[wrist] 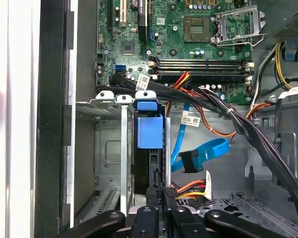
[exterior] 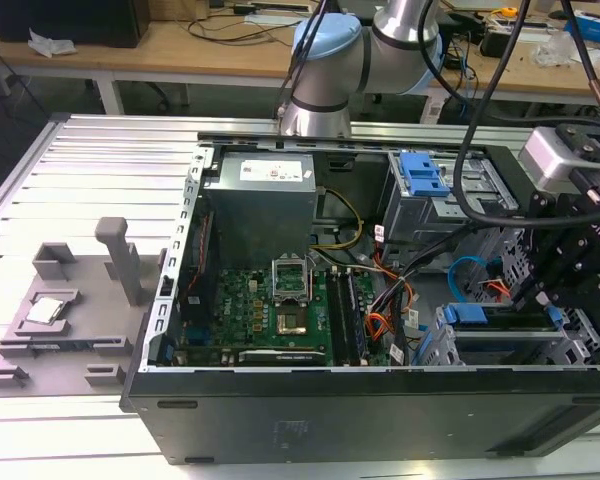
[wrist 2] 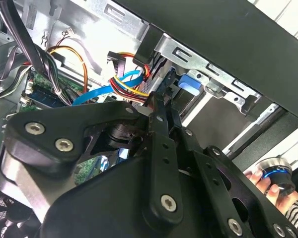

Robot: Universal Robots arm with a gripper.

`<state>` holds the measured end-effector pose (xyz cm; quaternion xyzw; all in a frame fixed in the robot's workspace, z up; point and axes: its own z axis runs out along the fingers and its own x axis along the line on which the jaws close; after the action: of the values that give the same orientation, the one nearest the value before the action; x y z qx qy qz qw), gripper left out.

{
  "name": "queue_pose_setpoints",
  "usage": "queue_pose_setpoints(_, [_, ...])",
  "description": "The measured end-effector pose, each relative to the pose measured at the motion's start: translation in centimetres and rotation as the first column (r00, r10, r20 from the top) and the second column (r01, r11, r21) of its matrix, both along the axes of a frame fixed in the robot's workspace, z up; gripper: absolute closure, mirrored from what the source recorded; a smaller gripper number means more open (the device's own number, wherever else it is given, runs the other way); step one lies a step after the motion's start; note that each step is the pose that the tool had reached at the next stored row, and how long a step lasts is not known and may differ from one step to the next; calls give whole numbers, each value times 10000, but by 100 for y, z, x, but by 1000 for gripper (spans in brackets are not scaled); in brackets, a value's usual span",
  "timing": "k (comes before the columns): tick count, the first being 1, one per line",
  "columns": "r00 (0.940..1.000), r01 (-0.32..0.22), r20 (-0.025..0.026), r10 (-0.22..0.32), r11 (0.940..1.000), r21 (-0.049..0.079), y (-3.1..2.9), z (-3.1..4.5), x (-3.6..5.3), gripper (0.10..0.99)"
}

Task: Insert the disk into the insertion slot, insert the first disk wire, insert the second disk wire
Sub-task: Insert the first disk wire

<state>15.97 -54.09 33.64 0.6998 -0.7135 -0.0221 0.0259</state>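
My fingers [wrist: 161, 197] are drawn together, clamped on the black plug of the orange, red and black wire bundle [wrist: 191, 187], at the exposed edge of the hard drive in its bright blue plastic carrier [wrist: 150, 133]. That drive sits edge-on inside the low bay of the perforated grey sheet-metal cage [wrist: 123, 158]. The glossy light-blue looped cable [wrist: 213, 148] lies loose just beside the bay, its plug apart from the drive, over open grey case floor [wrist: 233, 173].

The disk [wrist: 150, 133] sits in the insertion slot [wrist: 108, 148], the second disk wire [wrist: 211, 148] just beside.
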Motion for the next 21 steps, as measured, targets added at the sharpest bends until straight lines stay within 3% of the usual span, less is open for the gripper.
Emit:
queue_pose_setpoints(5, [10000, 1, -4, 0, 10000, 26, 1, -16, -1, 922])
queue_pose_setpoints(6, [10000, 1, -3, -1, 10000, 15, 0, -13, -1, 847])
queue_pose_setpoints(7, [10000, 1, -2, -1, 10000, 2, 0, -2, -1, 847])
queue_pose_setpoints(8, [10000, 1, -2, -1, 10000, 1, 0, 78, -1, 847])
queue_pose_setpoints(14, [10000, 1, -2, -1, 10000, 3, 16, 293, -1, 863])
queue_pose_setpoints(15, [10000, 1, -2, -1, 10000, 3, 16, 322, -1, 980])
queue_pose_setpoints(16, [10000, 1, -2, -1, 10000, 2, 17, 368, -1, 980])
queue_pose_setpoints(21, [10000, 1, -2, -1, 10000, 5, 18, 458, -1, 980])
